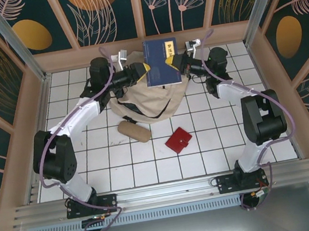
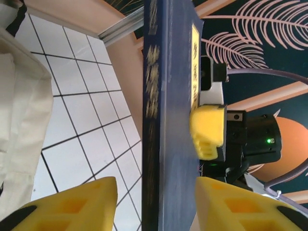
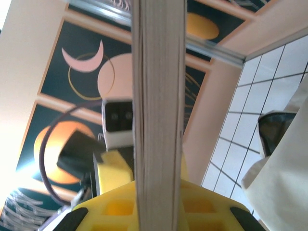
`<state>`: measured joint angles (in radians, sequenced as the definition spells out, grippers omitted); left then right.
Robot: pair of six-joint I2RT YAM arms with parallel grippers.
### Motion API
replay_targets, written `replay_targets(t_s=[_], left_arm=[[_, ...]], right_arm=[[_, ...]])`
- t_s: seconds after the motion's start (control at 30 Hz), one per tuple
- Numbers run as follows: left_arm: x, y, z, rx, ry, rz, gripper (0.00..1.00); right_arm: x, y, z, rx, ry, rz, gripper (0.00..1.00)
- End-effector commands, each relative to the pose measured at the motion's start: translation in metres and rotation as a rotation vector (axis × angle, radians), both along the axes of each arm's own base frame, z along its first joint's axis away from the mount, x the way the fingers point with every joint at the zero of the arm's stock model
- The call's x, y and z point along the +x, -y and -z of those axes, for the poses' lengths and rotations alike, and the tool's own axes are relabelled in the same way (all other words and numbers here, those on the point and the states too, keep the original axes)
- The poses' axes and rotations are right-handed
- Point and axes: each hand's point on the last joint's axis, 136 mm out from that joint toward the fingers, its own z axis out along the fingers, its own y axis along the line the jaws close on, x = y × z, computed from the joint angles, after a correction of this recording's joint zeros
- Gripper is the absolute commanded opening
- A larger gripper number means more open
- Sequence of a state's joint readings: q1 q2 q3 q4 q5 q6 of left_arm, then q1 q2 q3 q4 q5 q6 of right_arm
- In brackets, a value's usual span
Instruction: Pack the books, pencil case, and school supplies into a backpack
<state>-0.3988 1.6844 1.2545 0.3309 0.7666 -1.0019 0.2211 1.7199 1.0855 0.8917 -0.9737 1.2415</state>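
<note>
Left end effector (image 1: 143, 70): above the far edge of the backpack (image 1: 141, 103), at the left edge of the raised book (image 1: 161, 62). Its jaws stand apart around that edge. The left wrist view shows a clear gap between one jaw and the cover, so it is open and not clamping.
Pencil case (image 1: 134, 131): lying on the counter (image 1: 110, 168) just beside the backpack's near edge, towards the left, not yet packed.
Backpack: slumped flat on the counter between the two arms. Dark zip lines curve across its near side. Whether the mouth gapes wide enough for a book I cannot tell.
Book: dark navy with a pale yellow label, held in the air over the far part of the backpack, cover towards the top camera.
Red case (image 1: 178, 140): on the counter near the backpack's near right corner, apart from it, not yet packed.
Right end effector (image 1: 171, 62): above the backpack's far right side, closed on the book's right edge. The right wrist view shows the page edge pinched between its jaws.
Step in hand: judged a handover above the backpack, with the book's weight now on the right end effector alone.
Next move: likely the left end effector closes on the book again, then the right one lets go. The left one would tip the book edge-down and lower it in. A one-sided grip on a thin book may let it swing, so the lowering should be slow.
</note>
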Motion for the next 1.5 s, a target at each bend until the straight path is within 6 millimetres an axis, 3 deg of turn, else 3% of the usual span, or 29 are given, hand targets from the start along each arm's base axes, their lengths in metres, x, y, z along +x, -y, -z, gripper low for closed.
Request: replay_targets(t_s=[0.0, 0.17, 0.23, 0.53, 0.77, 0.93, 1.0, 1.03, 1.1, 1.17, 1.23, 1.33, 1.47], left_arm=[[-0.006, -0.013, -0.038, -0.14, 0.069, -0.082, 0.54], [-0.015, -0.027, -0.03, -0.277, 0.006, -0.201, 0.63], [-0.018, -0.03, -0.019, -0.312, -0.031, -0.233, 0.63], [-0.012, -0.042, -0.02, -0.404, -0.039, -0.367, 0.56], [-0.01, -0.044, -0.016, -0.446, -0.055, -0.396, 0.36], [-0.011, -0.056, -0.006, -0.424, -0.054, -0.463, 0.11], [-0.011, -0.057, -0.006, -0.405, -0.046, -0.472, 0.0], [-0.01, -0.058, -0.005, -0.392, -0.043, -0.484, 0.0], [-0.009, -0.064, -0.003, -0.34, -0.026, -0.513, 0.0], [-0.007, -0.076, 0.0, -0.284, -0.017, -0.553, 0.0], [-0.006, -0.095, 0.001, -0.219, -0.005, -0.608, 0.0], [-0.004, -0.131, 0.01, -0.047, -0.008, -0.714, 0.0], [-0.012, -0.177, 0.015, 0.218, -0.008, -0.864, 0.0]], right_arm=[[0.003, -0.008, -0.028, 0.046, 0.019, 0.092, 0.13], [0.012, -0.025, -0.035, 0.105, -0.016, 0.147, 0.12], [0.016, -0.032, -0.035, 0.116, -0.032, 0.165, 0.12], [0.017, -0.057, -0.024, 0.136, -0.101, 0.219, 0.1], [0.016, -0.066, -0.014, 0.142, -0.133, 0.225, 0.1], [0.02, -0.066, -0.001, 0.093, -0.138, 0.25, 0.1], [0.021, -0.067, 0.008, 0.037, -0.133, 0.252, 0.16], [0.022, -0.068, 0.013, 0.004, -0.131, 0.254, 0.21], [0.024, -0.065, 0.031, -0.106, -0.118, 0.276, 0.54], [0.024, -0.059, 0.052, -0.253, -0.091, 0.3, 0.75], [0.022, -0.054, 0.073, -0.41, -0.041, 0.304, 0.81], [0.009, -0.048, 0.105, -0.635, 0.039, 0.257, 0.82], [-0.012, -0.059, 0.139, -0.959, 0.194, 0.182, 0.82]])
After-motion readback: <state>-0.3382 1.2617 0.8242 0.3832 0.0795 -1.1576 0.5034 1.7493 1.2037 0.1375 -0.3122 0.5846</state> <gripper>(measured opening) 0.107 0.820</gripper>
